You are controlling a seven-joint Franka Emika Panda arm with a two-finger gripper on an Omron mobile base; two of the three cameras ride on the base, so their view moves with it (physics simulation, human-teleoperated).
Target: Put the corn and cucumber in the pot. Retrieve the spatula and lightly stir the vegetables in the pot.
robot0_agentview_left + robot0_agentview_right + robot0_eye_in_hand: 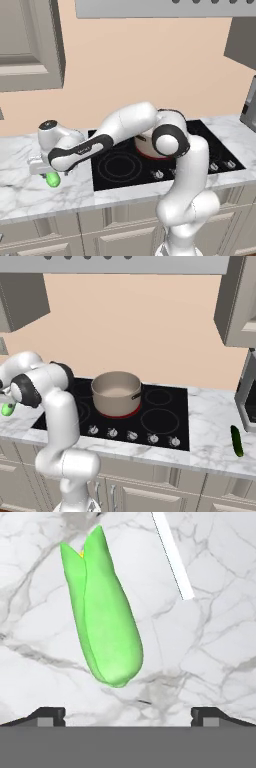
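Observation:
The corn [102,617], wrapped in a bright green husk with a yellow tip, lies on the marble counter [45,657] just ahead of my gripper [128,714]. The jaws stand wide open with nothing between them, and the corn is apart from both fingertips. In the left base view the gripper [48,172] hovers low over the corn [53,179], left of the stove. The spatula's thin white handle [172,554] lies beside the corn; its head is out of view. The beige pot [116,392] stands on the middle burner. A dark green cucumber [236,441] lies on the counter at the far right.
The black cooktop [160,418] with a row of knobs [132,435] along its front fills the middle of the counter. A grey appliance [247,401] stands at the far right. Wall cabinets [30,45] and a range hood hang overhead.

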